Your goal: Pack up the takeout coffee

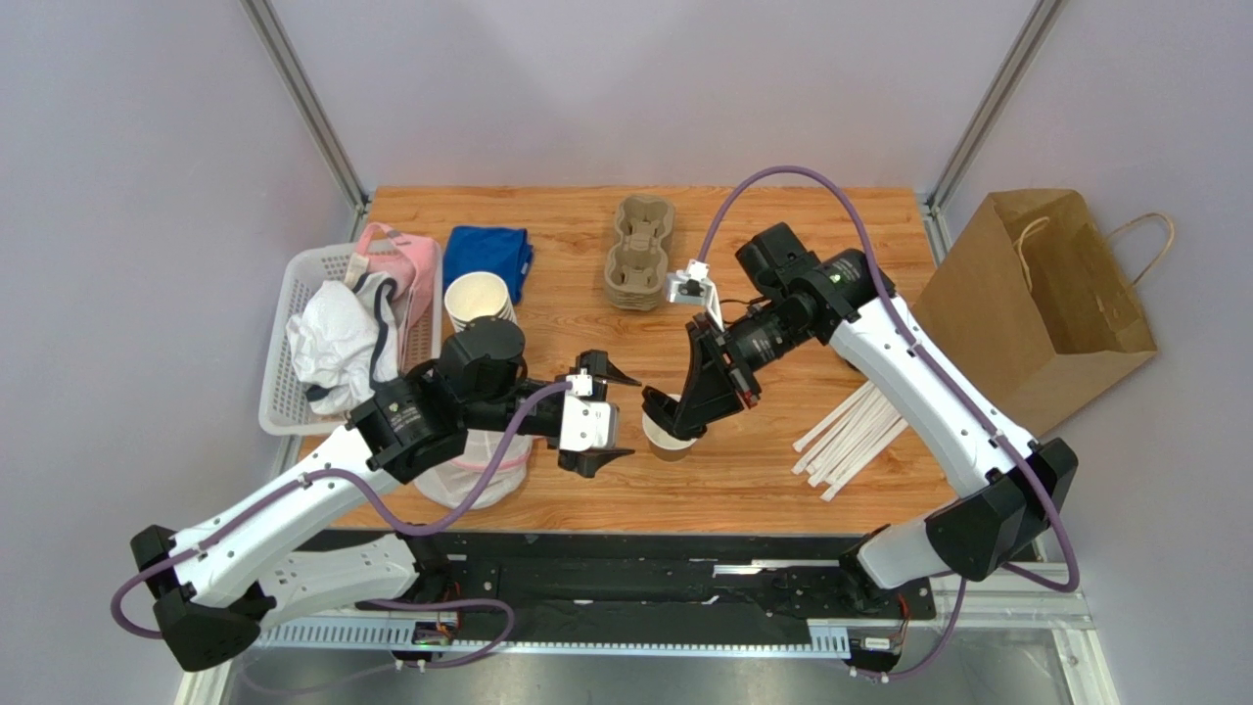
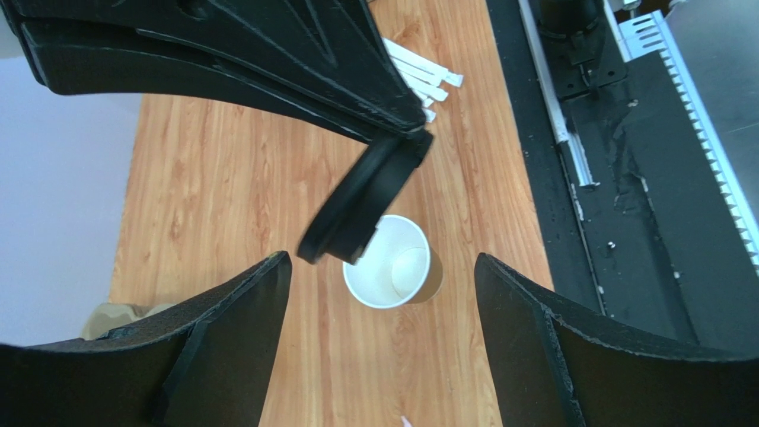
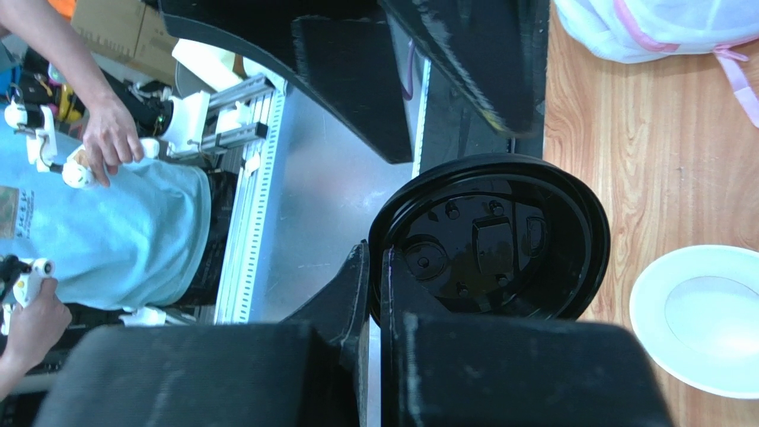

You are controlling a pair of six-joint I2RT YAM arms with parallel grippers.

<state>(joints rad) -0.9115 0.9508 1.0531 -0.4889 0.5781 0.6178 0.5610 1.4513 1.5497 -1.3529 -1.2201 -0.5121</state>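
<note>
No legible txt, labels or nos.; small print on blue shirt (image 3: pixel 116 236) too blurry.

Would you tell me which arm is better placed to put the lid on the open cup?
Right. The right gripper is shut on the black lid, held tilted well above the lidless paper cup. The left gripper is open and empty beside it.

On the wooden desk (image 1: pixel 559 221) the small tan-brown paper cup (image 2: pixel 392 267) stands between my left end effector (image 1: pixel 618 416), just to its left, and my right end effector (image 1: pixel 680 419), which holds the round black plastic lid (image 3: pixel 499 240) tilted over it, with the brown paper bag (image 1: pixel 1030 294) well to the right.
</note>
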